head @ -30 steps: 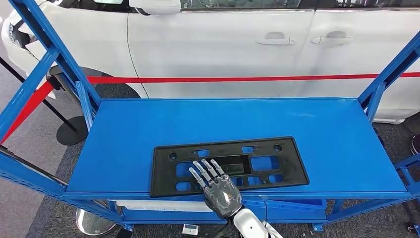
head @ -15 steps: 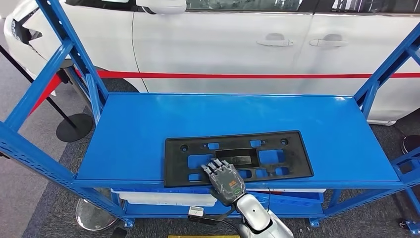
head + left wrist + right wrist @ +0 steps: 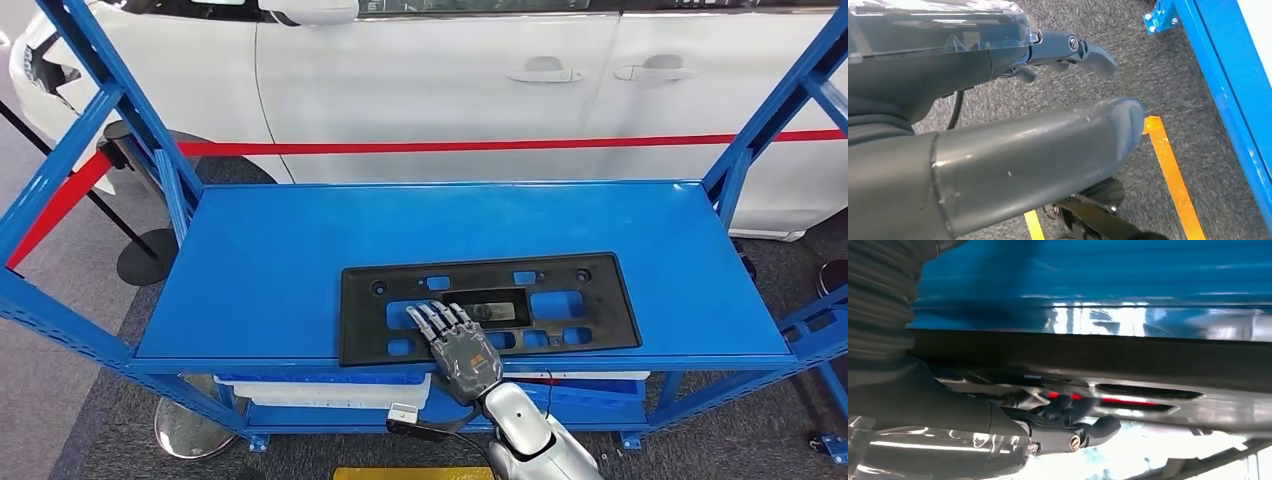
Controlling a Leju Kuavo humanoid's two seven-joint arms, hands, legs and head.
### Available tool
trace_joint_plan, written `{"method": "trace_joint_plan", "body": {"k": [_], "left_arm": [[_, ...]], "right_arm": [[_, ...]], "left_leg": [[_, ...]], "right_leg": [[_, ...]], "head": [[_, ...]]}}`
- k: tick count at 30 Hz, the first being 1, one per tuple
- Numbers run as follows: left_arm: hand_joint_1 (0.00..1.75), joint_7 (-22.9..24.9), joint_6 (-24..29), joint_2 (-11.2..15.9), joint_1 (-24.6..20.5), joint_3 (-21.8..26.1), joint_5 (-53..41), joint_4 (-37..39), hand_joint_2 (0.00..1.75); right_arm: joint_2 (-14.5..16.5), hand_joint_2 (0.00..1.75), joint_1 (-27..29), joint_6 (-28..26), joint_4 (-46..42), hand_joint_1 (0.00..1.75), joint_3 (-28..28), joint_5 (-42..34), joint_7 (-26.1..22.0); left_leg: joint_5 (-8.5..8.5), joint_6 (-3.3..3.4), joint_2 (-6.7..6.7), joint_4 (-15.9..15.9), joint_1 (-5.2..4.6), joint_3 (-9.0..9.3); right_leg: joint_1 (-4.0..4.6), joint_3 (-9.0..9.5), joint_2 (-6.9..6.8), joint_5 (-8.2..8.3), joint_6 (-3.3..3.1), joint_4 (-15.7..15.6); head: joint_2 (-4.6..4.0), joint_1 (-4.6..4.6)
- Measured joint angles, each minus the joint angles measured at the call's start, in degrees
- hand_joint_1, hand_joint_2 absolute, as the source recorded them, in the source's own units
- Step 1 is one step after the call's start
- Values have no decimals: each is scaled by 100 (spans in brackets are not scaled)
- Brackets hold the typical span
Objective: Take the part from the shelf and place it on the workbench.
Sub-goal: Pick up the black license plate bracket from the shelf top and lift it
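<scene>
- Progress: early. The black plastic part (image 3: pixel 487 307) is seen lying flat on the blue shelf (image 3: pixel 300 250), near its front edge. Lifting, carrying and placing on the workbench are judged still to be done.
- Right hand (image 3: pixel 462 345): laid over the part's front edge, fingers (image 3: pixel 440 318) extended on top. Nothing is gripped.
- Left hand (image 3: pixel 1013 155): seen hanging above carpeted floor; nothing seen held, degree of opening cannot be told.
- Containers: a white tray (image 3: pixel 330 392) is noted on the lower level; contents hidden.
</scene>
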Motion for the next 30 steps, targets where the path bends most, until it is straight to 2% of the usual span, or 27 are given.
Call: {"method": "trace_joint_plan", "body": {"k": [1, 3, 4, 5, 6, 9, 10, 11, 13, 14, 15, 16, 17, 18, 19, 20, 21, 22, 24, 25, 27, 29, 30], "left_arm": [[0, 1, 1, 4, 7, -2, 0, 0, 0], [0, 3, 4, 13, 13, -11, -1, -1, 0], [0, 4, 7, 17, 10, -19, -2, -1, 0], [0, 5, 9, 18, 4, -29, -5, -1, 0], [0, 7, 11, 18, 0, -39, -7, 0, 0], [0, 9, 15, 13, -2, -64, -14, 0, 0], [0, 9, 15, 10, -2, -69, -15, -1, 0], [0, 10, 15, 7, -2, -73, -15, -1, 0], [0, 9, 15, 8, -2, -75, -16, -2, 0], [0, 9, 15, 9, -2, -76, -17, -2, 0], [0, 9, 15, 9, -3, -77, -17, -2, 0], [0, 9, 15, 9, -4, -78, -18, -1, 0], [0, 10, 14, 8, -4, -79, -19, -1, 0], [0, 10, 12, 5, -4, -81, -19, 0, 0], [0, 10, 10, 1, -6, -84, -20, 0, 0], [0, 10, 7, -4, -8, -85, -21, 0, 0], [0, 10, 4, -7, -12, -86, -23, 0, 0], [0, 11, 2, -8, -15, -87, -25, 0, 0], [0, 11, -2, -8, -18, -89, -35, 0, 0], [0, 12, -2, -7, -19, -89, -45, 0, 0], [0, 15, -4, -8, -21, -91, -70, 0, 0], [0, 22, -7, -8, -12, -92, -84, 0, 0], [0, 26, -7, -6, -2, -92, -86, 0, 0]], "right_arm": [[-1, 175, 18, 2, 3, 0, 0, -5, -3], [-2, 175, 62, 2, 3, 0, 0, -10, -9], [-3, 175, 83, 3, 3, 0, 0, -12, -9], [-5, 175, 98, 3, 3, 0, -2, -13, -8], [-10, 175, 108, 4, 3, 0, -3, -13, -5], [-34, 175, 126, -1, -1, 0, -8, -8, 2], [-43, 175, 135, -2, -2, 0, -8, -8, 5], [-51, 175, 143, -3, -4, 0, -9, -7, 8], [-66, 175, 158, -4, -4, 0, -9, -7, 10], [-72, 175, 165, -4, -4, 0, -9, -7, 10], [-75, 175, 172, -4, -4, 0, -10, -7, 10], [-79, 175, 178, -3, -4, 3, -10, -7, 9], [-81, 175, 181, 2, -7, 5, -9, -8, 8], [-82, 175, 182, 8, -11, 8, -9, -9, 4], [-83, 175, 181, 18, -15, 19, -9, -10, -1], [-83, 175, 181, 29, -19, 28, -9, -11, -6], [-83, 175, 182, 42, -22, 40, -9, -13, -13], [-82, 175, 185, 54, -24, 52, -9, -13, -21], [-76, 175, 195, 72, -34, 57, -9, -13, -49], [-70, 175, 205, 80, -40, 58, -9, -13, -63], [-60, 175, 230, 89, -61, 59, -9, -14, -85], [-58, 175, 261, 93, -74, 63, -9, -21, -92], [-58, 175, 278, 95, -77, 65, -9, -26, -94]], "left_leg": [[119, -1, 1, -85, 1, 30], [519, 12, 11, -798, 7, 355], [648, 30, 13, -1153, 1, 523], [710, 56, 14, -1391, -6, 634], [696, 87, 12, -1487, -17, 678], [667, 194, 9, -1510, -25, 695], [666, 231, 14, -1527, -17, 707], [667, 264, 21, -1544, -4, 720], [651, 302, 42, -1550, -6, 722], [643, 308, 49, -1549, -10, 724], [636, 309, 52, -1549, -13, 730], [629, 303, 49, -1549, -14, 742], [622, 295, 43, -1549, -14, 757], [617, 285, 35, -1549, -13, 773], [610, 266, 25, -1547, -23, 785], [606, 240, 13, -1547, -31, 791], [604, 208, 1, -1549, -36, 793], [607, 170, -10, -1560, -40, 795], [615, 100, -27, -1579, -35, 797], [566, 76, -31, -1510, -36, 764], [284, 44, -31, -1029, -32, 541], [-70, 6, -28, -252, -27, 171], [-131, -12, -27, -2, -21, 45]], "right_leg": [[2, 22, 10, -24, 7, 9], [-2, 77, 32, -100, 44, 43], [8, 89, 47, -146, 77, 76], [19, 90, 62, -183, 108, 104], [30, 82, 74, -209, 138, 120], [19, 80, 87, -252, 230, 138], [10, 35, 80, -319, 264, 241], [2, -79, 71, -446, 296, 466], [-16, -505, 57, -791, 338, 1221], [-23, -727, 55, -906, 352, 1584], [-28, -874, 53, -910, 358, 1785], [-30, -909, 52, -792, 354, 1761], [-29, -819, 52, -575, 339, 1496], [-26, -641, 52, -326, 311, 1075], [-12, -468, 50, -139, 282, 675], [3, -342, 46, -20, 250, 375], [21, -283, 39, 22, 221, 221], [39, -287, 31, 15, 197, 198], [26, -271, 12, 46, 131, 154], [10, -249, -4, 66, 95, 120], [-19, -210, -54, 91, 36, 69], [-10, -201, -92, 74, 7, 74], [-8, -193, -100, 61, 4, 81]], "head": [[0, 0], [0, -1], [-1, -2], [-1, 1], [-1, 5], [0, 15], [0, 26], [0, 39], [0, 63], [0, 65], [0, 65], [0, 67], [0, 67], [0, 69], [0, 66], [0, 63], [0, 59], [0, 54], [0, 51], [0, 44], [0, 12], [0, -12], [0, -14]]}}
